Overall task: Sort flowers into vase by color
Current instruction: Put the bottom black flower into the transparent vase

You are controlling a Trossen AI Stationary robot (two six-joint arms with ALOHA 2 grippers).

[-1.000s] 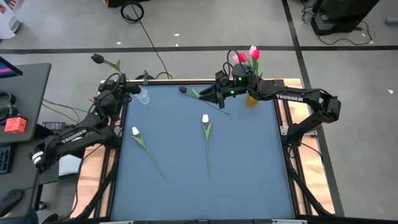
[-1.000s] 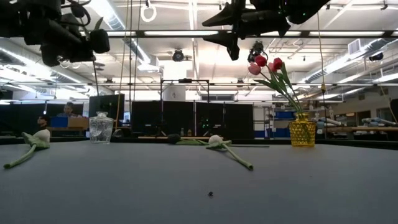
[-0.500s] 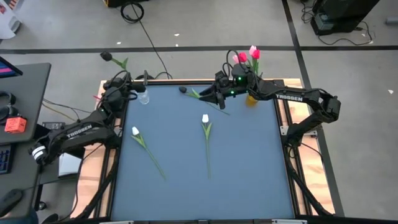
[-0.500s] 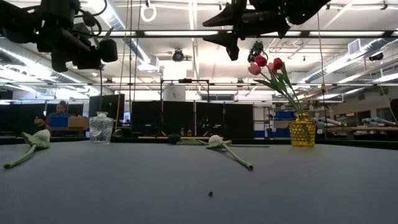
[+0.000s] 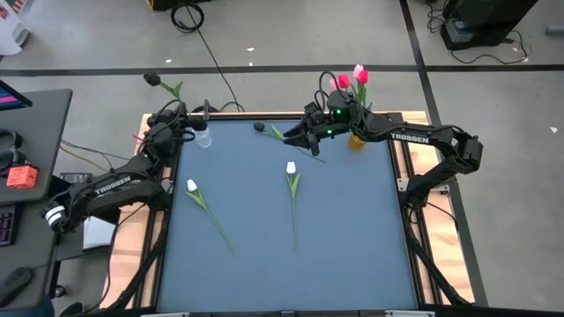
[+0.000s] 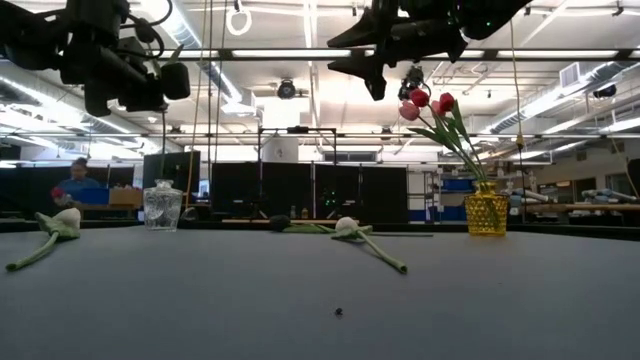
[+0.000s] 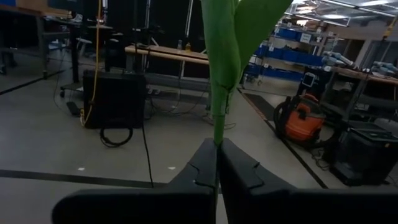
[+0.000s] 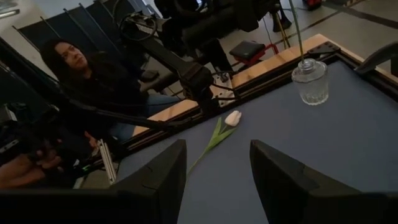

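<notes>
My left gripper (image 5: 179, 117) is raised over the table's far left corner, shut on a dark tulip (image 5: 152, 80). The tulip's head sticks out past the far edge. Its thin stem (image 8: 297, 31) runs down into the mouth of the clear glass vase (image 5: 204, 138). My right gripper (image 5: 297, 138) hangs open above a second dark tulip (image 5: 261, 127), which lies flat near the far edge. Two white tulips (image 5: 192, 186) (image 5: 291, 167) lie flat on the blue mat. A yellow vase (image 5: 356, 140) holds red and pink tulips (image 5: 352, 79). My left gripper pinches the dark tulip's green stem (image 7: 216, 138) between its two shut fingers, just below the leaves (image 7: 239, 37). The fingers lie across the stem. The flower is lifted clear of the table and tilted, with the lower stem (image 6: 163, 150) hanging below the fingers toward the glass vase (image 6: 163, 205).
The blue mat (image 5: 352, 229) has bare room in its near half. The yellow vase (image 6: 487, 209) stands at the far right corner. People sit beyond the table's left side (image 8: 74, 62) (image 6: 75, 185). Wooden table edges (image 5: 145, 238) frame the mat.
My left gripper has moved toward the table's far right and sunk slightly, carrying the dark tulip with it. The hanging stem has shifted from beside the glass vase to above it. In the last half second it has kept still.
</notes>
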